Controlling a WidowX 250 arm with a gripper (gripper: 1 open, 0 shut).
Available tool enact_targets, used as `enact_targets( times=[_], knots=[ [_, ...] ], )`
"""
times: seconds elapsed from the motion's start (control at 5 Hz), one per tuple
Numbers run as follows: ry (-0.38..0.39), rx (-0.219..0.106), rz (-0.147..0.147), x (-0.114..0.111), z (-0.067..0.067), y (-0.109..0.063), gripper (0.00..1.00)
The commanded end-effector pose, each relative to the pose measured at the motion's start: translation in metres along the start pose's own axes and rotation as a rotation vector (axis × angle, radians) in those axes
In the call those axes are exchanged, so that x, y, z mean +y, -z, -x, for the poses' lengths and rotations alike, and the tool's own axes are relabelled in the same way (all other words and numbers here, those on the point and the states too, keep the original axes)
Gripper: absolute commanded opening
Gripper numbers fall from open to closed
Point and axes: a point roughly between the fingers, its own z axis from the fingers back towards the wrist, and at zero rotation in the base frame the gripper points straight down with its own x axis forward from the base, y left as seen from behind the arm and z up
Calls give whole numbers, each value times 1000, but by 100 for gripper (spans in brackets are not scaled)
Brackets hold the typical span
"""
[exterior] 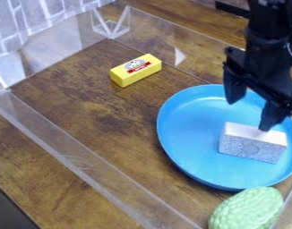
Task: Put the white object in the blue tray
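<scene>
Pincer (253, 110) spread wide, gripping nothing. Speckled white block (253, 143) just below, lying inside the blue tray (191, 159). Best to lift straight up, fingers kept apart, without nudging block or rim.

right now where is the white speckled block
In the camera view the white speckled block lies in the right half of the blue tray, just below the open tool and above the green bumpy oval.

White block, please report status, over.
Jaws open, above the tray. White block resting inside the tray, released. Nothing seen in the way.
</scene>
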Motion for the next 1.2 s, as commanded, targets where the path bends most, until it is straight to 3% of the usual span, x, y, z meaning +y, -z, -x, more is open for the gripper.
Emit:
enact_targets(
  times=[0.0, 0.2, 0.4, 0.6, 0.8, 1.0],
  knots=[
    [-5, -70, -3, 4, -14, -10, 100],
    [3, -62, 0, 3, -13, -1, 100],
    [3, -56, 0, 4, -13, 1, 0],
    [-12, -58, -19, 12, -15, -5, 100],
    [-24, -55, -35, 18, -14, -9, 100],
    [-17, -46, -28, 15, -15, 1, 100]
  ],
)
